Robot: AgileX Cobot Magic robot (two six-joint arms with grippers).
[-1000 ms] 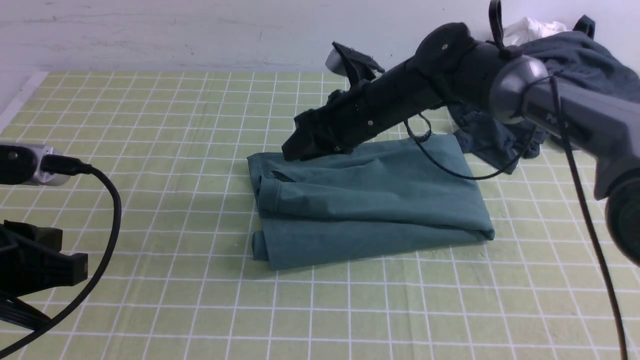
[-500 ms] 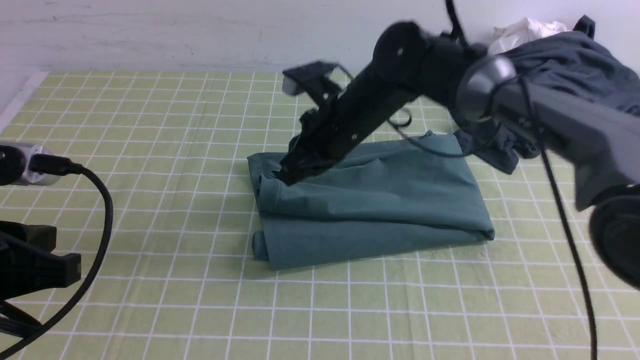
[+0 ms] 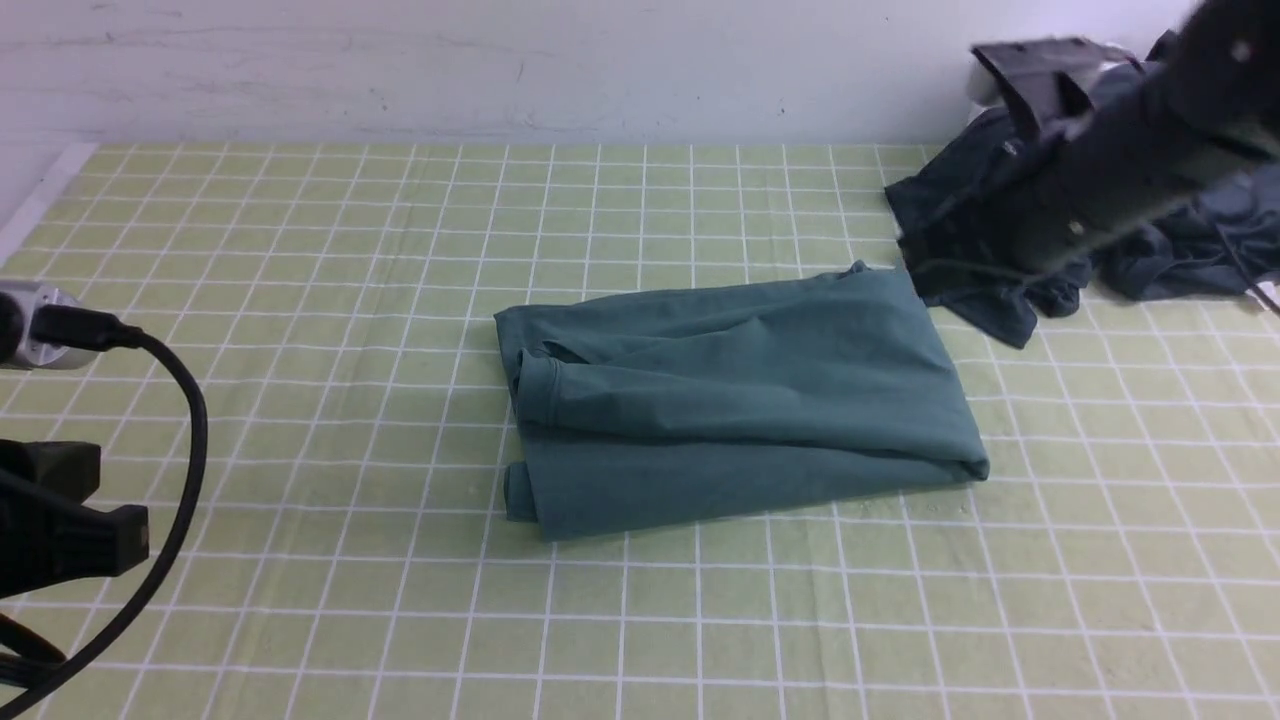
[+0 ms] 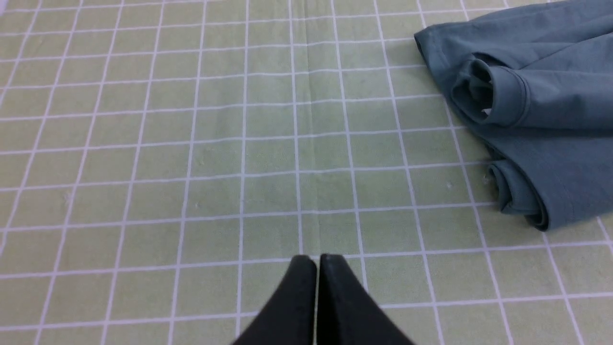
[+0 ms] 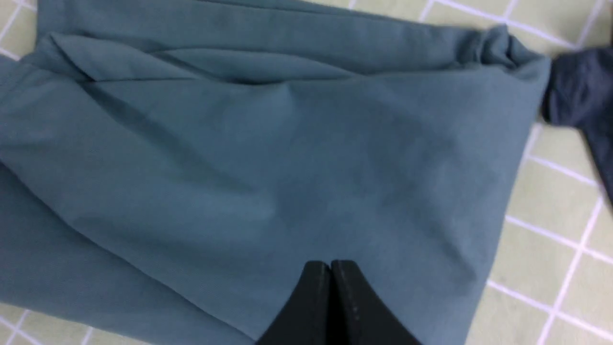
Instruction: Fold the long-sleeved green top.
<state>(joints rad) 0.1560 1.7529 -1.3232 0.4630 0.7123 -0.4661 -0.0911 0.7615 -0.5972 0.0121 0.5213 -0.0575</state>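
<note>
The green long-sleeved top (image 3: 740, 400) lies folded into a rough rectangle in the middle of the table, with a cuff rolled at its left end. It also shows in the left wrist view (image 4: 536, 120) and fills the right wrist view (image 5: 268, 158). My right arm (image 3: 1130, 160) is raised at the far right, blurred, in front of the dark garment. My right gripper (image 5: 330, 263) is shut and empty, above the top and off it. My left gripper (image 4: 316, 258) is shut and empty over bare mat, well left of the top; it also shows at the front view's left edge (image 3: 110, 525).
A dark charcoal-grey garment (image 3: 960, 230) is heaped at the back right, touching the top's far right corner; it also shows in the right wrist view (image 5: 579, 96). The green checked mat (image 3: 300, 300) covers the table. A white wall runs along the back.
My right arm has lifted off the top's left end and swung back to the far right, above the dark garment. The top has kept its shape. My left gripper has barely moved.
</note>
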